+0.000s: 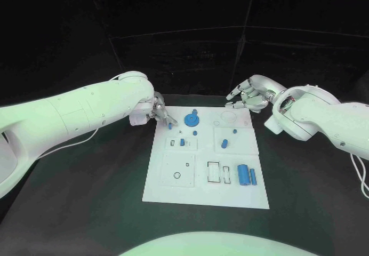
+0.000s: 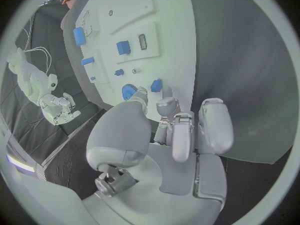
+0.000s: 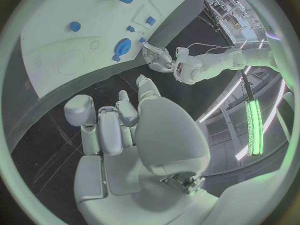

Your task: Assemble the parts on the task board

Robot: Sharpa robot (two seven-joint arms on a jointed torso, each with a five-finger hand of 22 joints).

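Head view: task board sits centre frame on the black table. Left hand is at the board's upper-left corner, fingertips down over a small blue part there; looks about to pinch, probably mid-pick. Right hand hovers off the board's upper-right corner, fingers curled loosely, nothing visibly in them. It reads as parked out of the way. Blue gear sits upper middle of the board, a blue peg mid-right, two blue cylinders lower right near the empty rectangular slots, likely still waiting for insertion

Left wrist view: left hand takes up centre and bottom of the circle, fingers extended toward the board edge. Thumb tip and fingertips are just short of the small blue part at mid frame, so it isn't gripped yet. Blue gear is just beside it. Board runs across the upper half

Right wrist view: right hand centre-bottom, fingers apart and partly bent, holding nothing, above bare table. Board in the upper left, gear near its edge, with the left hand working just beside it, upper centre
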